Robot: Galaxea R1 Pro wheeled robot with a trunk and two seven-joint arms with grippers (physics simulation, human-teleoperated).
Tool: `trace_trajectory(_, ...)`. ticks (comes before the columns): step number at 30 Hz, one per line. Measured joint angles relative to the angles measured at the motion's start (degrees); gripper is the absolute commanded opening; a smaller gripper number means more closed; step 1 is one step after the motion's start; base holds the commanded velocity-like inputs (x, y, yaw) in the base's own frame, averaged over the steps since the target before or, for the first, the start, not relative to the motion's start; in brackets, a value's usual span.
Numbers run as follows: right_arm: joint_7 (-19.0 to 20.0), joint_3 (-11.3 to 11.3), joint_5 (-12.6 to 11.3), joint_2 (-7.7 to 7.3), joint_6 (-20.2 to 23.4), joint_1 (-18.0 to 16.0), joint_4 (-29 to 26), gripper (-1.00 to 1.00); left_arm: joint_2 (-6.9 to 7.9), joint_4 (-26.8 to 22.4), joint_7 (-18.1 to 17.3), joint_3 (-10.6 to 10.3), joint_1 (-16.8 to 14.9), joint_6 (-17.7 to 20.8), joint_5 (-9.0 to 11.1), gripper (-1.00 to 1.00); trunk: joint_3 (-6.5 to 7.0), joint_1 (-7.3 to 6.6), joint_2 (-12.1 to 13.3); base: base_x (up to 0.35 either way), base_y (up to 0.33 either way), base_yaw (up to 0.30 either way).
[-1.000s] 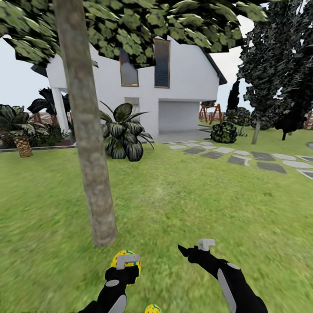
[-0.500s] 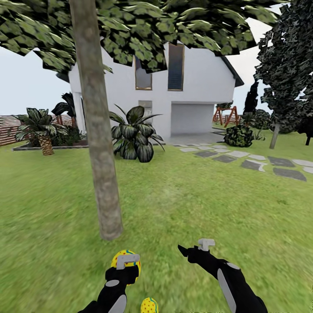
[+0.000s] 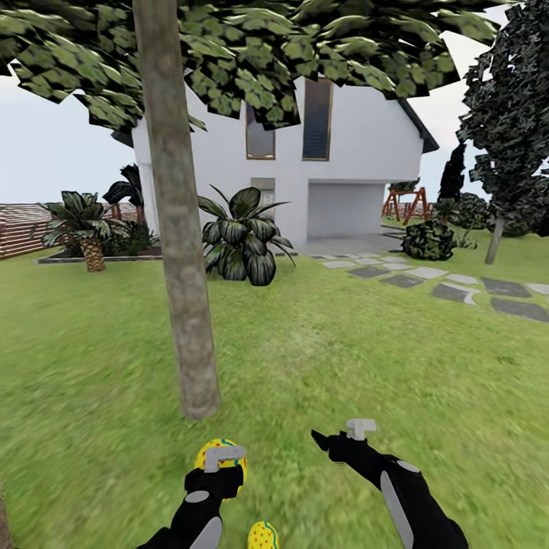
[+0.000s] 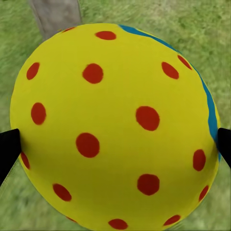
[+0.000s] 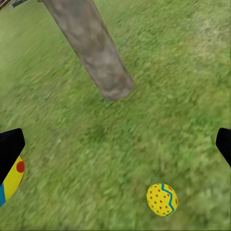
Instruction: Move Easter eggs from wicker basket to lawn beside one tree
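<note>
- Our left gripper [image 3: 219, 458] is clamped on one Easter egg [image 4: 113, 127], the dark fingers [image 4: 8, 149] pressing its two sides, and it hangs low over the lawn [image 3: 343, 358] just short of the tree [image 3: 187, 305]
- Risk one: the shell is smooth and round and we only pinch it at two spots, so a jolt of the arm or base could squirt it out and send it rolling off across the grass
- Our right gripper [image 3: 343, 436] is spread wide with nothing in it, hovering over bare grass beside the left one
- Risk two: that free arm sits close to the loaded one, and a careless swing could knock the egg loose
- A second egg [image 5: 162, 198] already lies on the grass well short of the trunk base, right below our arms in the head view [image 3: 263, 536]
- Risk three: lowering the held egg straight down, or rolling the base forward, could bump that one and push it away from the tree
- Risk four: releasing from a height would let the egg bounce and wander, so we judge a low, gentle set-down near the trunk is safest
- The wicker basket and the third egg are out of sight here, so we cannot say whether anything is left in it
</note>
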Motion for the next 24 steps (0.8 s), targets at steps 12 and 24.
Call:
trace_trajectory(12,-0.02,0.10,0.05,0.18,0.03,0.00,-0.01,1.00,0.01,0.01,-0.11,0.21,0.00,-0.01,0.57,-1.00,0.73,0.02,0.01,0.184,-0.136,0.237)
trace_trajectory(24,0.13,0.02,0.02,0.03,-0.07,0.01,-0.02,1.00,-0.09,-0.07,-0.21,0.40,-0.01,-0.08,1.14,-1.00,0.58,0.68,-1.17,0.003,-0.019,0.112)
